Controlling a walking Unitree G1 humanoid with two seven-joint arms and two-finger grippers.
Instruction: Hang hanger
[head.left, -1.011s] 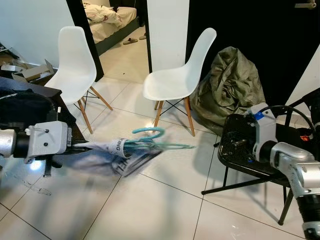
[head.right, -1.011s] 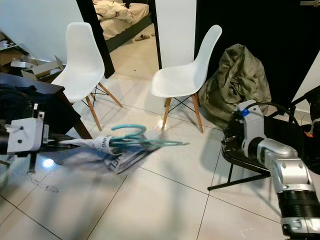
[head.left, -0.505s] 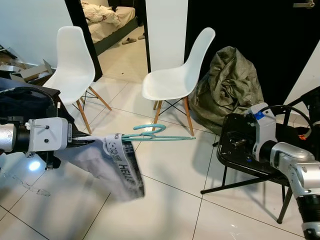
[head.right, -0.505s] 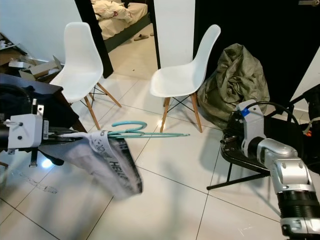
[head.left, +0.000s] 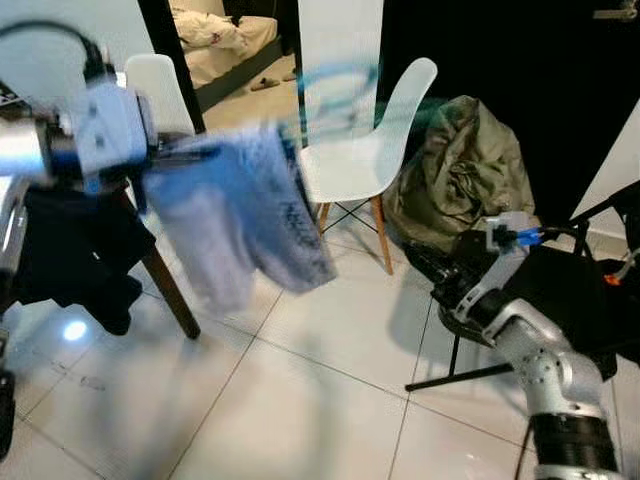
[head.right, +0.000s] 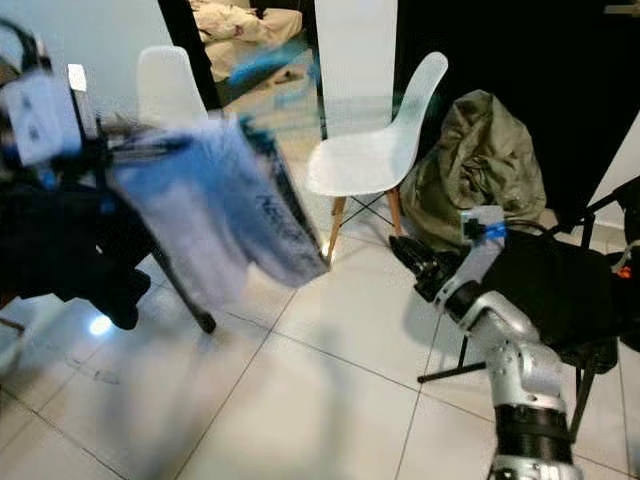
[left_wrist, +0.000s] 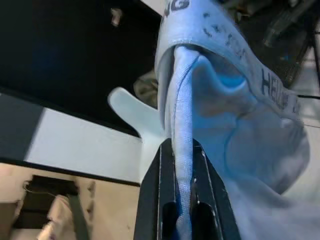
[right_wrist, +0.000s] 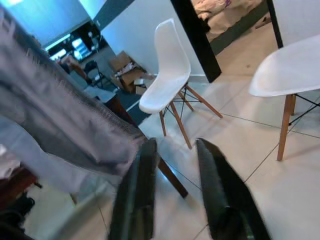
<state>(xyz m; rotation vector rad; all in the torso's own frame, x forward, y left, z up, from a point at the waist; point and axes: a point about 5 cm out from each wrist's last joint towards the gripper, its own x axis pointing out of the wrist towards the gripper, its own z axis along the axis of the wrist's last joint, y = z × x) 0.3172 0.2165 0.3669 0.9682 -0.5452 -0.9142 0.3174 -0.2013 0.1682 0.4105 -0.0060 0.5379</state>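
A teal hanger (head.right: 272, 60) carries a light grey garment (head.left: 240, 210) with a printed waistband; both are blurred, high up in front of the doorway. My left gripper (head.left: 170, 155) is raised at the upper left. In the left wrist view it (left_wrist: 182, 207) is shut on the garment's (left_wrist: 225, 125) folded edge. My right gripper (head.left: 422, 262) reaches leftward from the black folding chair (head.left: 560, 300), low and right of the garment. In the right wrist view its fingers (right_wrist: 137, 200) stand apart with nothing between them.
Two white chairs (head.left: 365, 150) (head.right: 165, 85) stand by the doorway to a bedroom. A green bag (head.left: 465, 165) slumps against the dark wall. A dark table with black clothing (head.left: 70, 250) is at my left. White tiled floor lies in front.
My left arm has swung up from knee height to the upper left, lifting the hanger and garment. My right gripper has turned to point leftward.
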